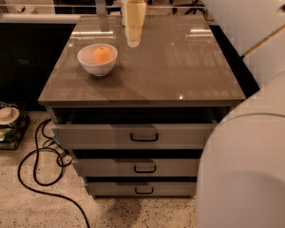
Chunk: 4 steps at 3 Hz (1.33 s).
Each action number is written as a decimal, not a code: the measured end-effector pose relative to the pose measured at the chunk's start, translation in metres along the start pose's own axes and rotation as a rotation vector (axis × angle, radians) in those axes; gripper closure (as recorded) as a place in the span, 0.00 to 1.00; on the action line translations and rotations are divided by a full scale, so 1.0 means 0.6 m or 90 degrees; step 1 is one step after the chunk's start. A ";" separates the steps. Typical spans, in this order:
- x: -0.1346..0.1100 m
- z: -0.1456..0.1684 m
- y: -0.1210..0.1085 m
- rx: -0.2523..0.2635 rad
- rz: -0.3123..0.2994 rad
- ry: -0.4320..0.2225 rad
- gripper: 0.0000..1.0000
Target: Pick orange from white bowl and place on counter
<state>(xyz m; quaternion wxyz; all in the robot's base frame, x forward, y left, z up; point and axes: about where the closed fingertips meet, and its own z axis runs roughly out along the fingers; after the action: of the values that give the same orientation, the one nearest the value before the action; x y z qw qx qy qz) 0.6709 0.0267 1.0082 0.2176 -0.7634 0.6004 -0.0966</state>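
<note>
The orange [101,55] lies inside the white bowl [98,61], which stands on the left part of the counter [171,65]. My gripper [133,41] hangs over the back middle of the counter, pointing down, to the right of the bowl and a little behind it. It is apart from the bowl and the orange. Nothing shows in it.
My white arm [247,13] and base fill the right side of the view. The cabinet's top drawer [133,134] stands pulled out a little, with two more drawers below. A black cable [42,165] loops on the floor at left, next to a basket of items [7,125].
</note>
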 end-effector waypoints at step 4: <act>-0.036 0.062 -0.081 0.004 -0.082 0.013 0.00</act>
<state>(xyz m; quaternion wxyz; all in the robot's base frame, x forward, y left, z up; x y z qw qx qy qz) 0.7228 0.0647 0.9997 0.2074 -0.7988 0.5518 -0.1201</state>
